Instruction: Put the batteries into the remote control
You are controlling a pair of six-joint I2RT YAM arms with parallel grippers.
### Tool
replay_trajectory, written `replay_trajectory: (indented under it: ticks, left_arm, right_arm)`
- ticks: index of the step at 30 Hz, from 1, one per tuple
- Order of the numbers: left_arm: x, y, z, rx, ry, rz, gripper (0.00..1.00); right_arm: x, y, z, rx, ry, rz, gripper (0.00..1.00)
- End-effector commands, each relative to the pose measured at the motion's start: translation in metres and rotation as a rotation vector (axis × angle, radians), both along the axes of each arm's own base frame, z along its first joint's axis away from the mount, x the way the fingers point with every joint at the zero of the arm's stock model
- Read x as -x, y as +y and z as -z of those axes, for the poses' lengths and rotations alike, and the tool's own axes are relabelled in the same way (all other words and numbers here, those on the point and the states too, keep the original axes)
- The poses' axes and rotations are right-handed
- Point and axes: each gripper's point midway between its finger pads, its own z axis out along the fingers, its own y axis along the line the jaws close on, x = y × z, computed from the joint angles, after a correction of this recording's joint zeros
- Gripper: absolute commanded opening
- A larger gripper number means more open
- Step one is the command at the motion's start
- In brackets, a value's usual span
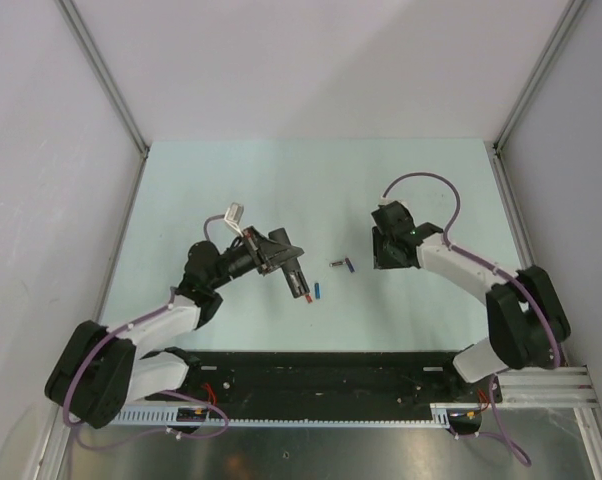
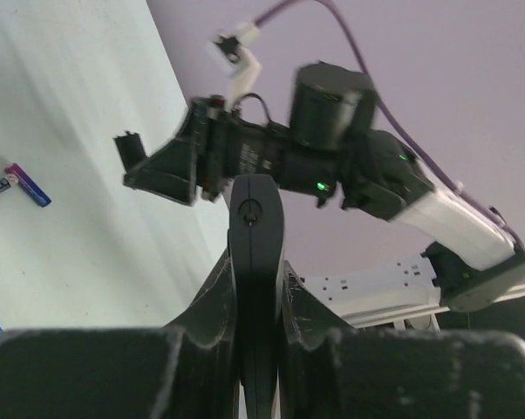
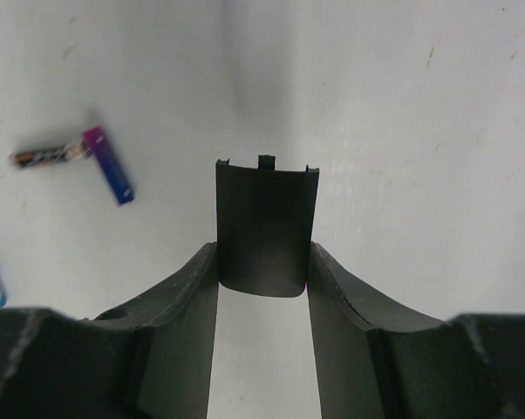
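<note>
My left gripper [image 1: 281, 258] is shut on the slim black remote control [image 1: 295, 277] and holds it tilted above the table. The left wrist view shows the remote edge-on [image 2: 256, 236] between the pads. A red-orange battery [image 1: 303, 295] shows at the remote's lower end. A blue battery [image 1: 319, 291] lies just right of it. A dark battery [image 3: 44, 156] and a purple-blue battery [image 3: 108, 165] lie touching at one end, between the arms [image 1: 341, 264]. My right gripper [image 3: 264, 262] is shut on a flat black battery cover [image 3: 265, 229] just above the table.
The pale green table [image 1: 311, 190] is walled by white panels with metal posts at the back corners. A black rail [image 1: 311, 372] runs along the near edge between the arm bases. The right arm [image 2: 332, 157] shows in the left wrist view.
</note>
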Motion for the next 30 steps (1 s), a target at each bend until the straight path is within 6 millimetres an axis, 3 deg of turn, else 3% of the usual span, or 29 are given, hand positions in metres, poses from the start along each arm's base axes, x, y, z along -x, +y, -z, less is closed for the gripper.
replay_trajectory:
  ticks: [1, 6, 12, 17, 20, 24, 27, 30]
  left_arm:
    - [0.016, 0.009, -0.01, 0.04, -0.028, 0.005, 0.0]
    - [0.027, 0.016, -0.003, 0.052, -0.036, -0.012, 0.0]
    - [0.037, 0.015, -0.01, 0.093, -0.065, 0.036, 0.0]
    - [0.041, 0.013, -0.013, 0.115, -0.073, 0.064, 0.0]
    - [0.043, 0.012, -0.014, 0.114, -0.076, 0.084, 0.0]
    - [0.045, 0.01, -0.015, 0.11, -0.081, 0.105, 0.03]
    - [0.044, 0.009, -0.014, 0.107, -0.083, 0.106, 0.03]
    - [0.044, 0.01, -0.014, 0.108, -0.085, 0.1, 0.0]
  right_arm:
    - [-0.03, -0.003, 0.014, -0.013, -0.024, 0.013, 0.38]
    - [-0.041, -0.014, 0.026, -0.007, -0.011, 0.054, 0.38]
    - [-0.047, -0.027, 0.042, 0.03, 0.025, 0.084, 0.38]
    - [-0.048, -0.026, 0.053, 0.031, 0.056, 0.084, 0.39]
    - [-0.048, -0.026, 0.054, 0.031, 0.063, 0.08, 0.47]
    - [-0.046, -0.027, 0.052, 0.031, 0.067, 0.088, 0.69]
    - [-0.045, -0.025, 0.046, 0.027, 0.058, 0.094, 0.77]
    - [-0.04, -0.019, 0.026, 0.024, 0.018, 0.085, 0.81]
